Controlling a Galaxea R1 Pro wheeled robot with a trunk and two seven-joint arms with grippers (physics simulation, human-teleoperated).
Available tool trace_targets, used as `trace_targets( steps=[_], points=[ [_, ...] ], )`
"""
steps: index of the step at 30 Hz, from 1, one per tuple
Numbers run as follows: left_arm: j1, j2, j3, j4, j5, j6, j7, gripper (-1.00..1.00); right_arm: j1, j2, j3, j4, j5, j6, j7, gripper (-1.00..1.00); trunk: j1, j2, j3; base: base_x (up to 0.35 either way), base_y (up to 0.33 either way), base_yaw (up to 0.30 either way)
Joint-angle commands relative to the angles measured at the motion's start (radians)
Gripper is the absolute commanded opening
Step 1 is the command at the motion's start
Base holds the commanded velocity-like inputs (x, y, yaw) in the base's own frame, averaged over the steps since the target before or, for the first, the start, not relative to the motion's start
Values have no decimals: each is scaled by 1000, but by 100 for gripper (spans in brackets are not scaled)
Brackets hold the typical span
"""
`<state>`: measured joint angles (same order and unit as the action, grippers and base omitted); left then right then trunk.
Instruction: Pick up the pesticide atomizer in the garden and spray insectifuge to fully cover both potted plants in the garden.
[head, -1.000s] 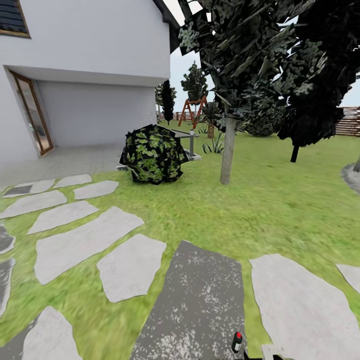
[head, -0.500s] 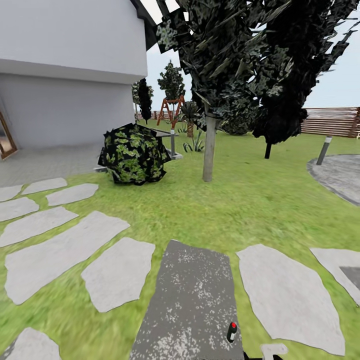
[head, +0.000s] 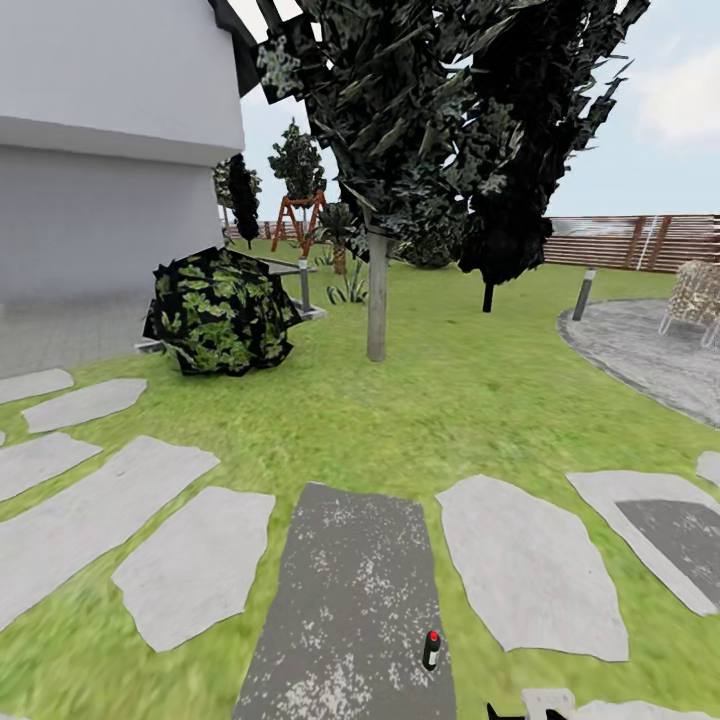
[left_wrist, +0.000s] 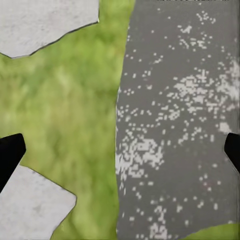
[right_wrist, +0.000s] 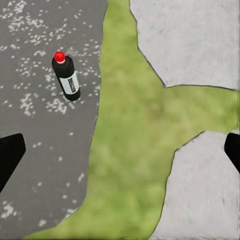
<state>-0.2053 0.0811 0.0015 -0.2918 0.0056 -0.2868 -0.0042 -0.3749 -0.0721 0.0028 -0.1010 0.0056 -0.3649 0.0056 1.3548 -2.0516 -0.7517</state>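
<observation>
Spray bottle (head: 431, 650) stands upright on dark paving stone (head: 350, 600), close in front. Right gripper (right_wrist: 120, 150) jaws spread, empty; left gripper (left_wrist: 120, 155) same. Lower right, center bottle between fingers, grab mid-body.

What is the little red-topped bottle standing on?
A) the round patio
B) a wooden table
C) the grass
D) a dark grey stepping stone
D: the bottle stands upright on the dark grey speckled stone, near that stone's edge with the grass alongside, as the right wrist view also shows.
</observation>
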Motion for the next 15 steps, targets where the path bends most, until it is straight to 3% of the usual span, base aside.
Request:
trace_targets(
  steps=[1, 15],
  points=[
    [0, 0, 0, 0, 1, -3, 0, 100, -1, 0, 0, 1, 0, -3, 0, 100, 0, 0, -1, 0, 0, -274],
    [0, 0, 0, 0, 1, -3, 0, 100, -1, 0, 0, 1, 0, -3, 1, 100, 0, 0, -1, 0, 0, -274]
  ],
)
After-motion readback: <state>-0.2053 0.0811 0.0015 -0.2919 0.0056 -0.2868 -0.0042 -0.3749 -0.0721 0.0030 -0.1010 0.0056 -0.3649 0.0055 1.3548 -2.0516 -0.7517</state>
